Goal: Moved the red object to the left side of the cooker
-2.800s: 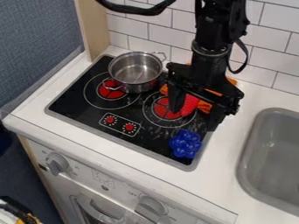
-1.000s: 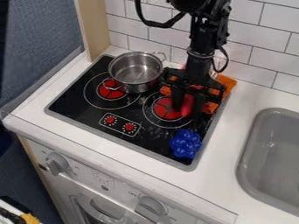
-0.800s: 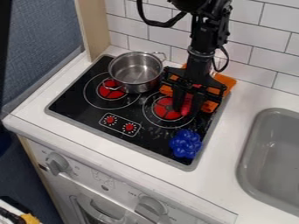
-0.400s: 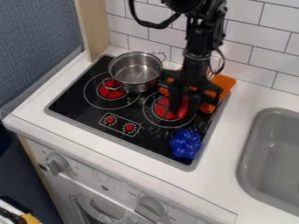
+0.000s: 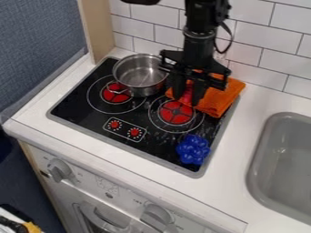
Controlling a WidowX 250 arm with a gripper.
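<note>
1. Small marks are printed on the white front panel [image 5: 103,187], beside the left knob [image 5: 59,170] and the right knob [image 5: 157,215]; they are too small to be read. On the black hob [image 5: 77,105], fine white marks are drawn round two red control dots, and no word can be made out there.
2. The red object [image 5: 187,92] is seen over the rear edge of the right burner [image 5: 175,113], in front of the orange cloth [image 5: 223,97]. Whether it is in contact with the cloth or the hob cannot be told.
3. Its long axis is directed roughly from the back of the hob to the front, with a slight slant. The lower end is pointed towards the right burner; the upper end is hidden under the gripper [image 5: 186,97].
4. The jaws are parted only by about the width of the red object, which appears to be gripped between them.
5. The metal pot [image 5: 139,78] is placed at the rear left of the hob, and one of its handles is seen over the left burner [image 5: 115,93]. The blue object [image 5: 193,149] is placed near the front right corner.
6. The grey sink [image 5: 288,157] is set in the white surface [image 5: 246,132], on the right.
</note>
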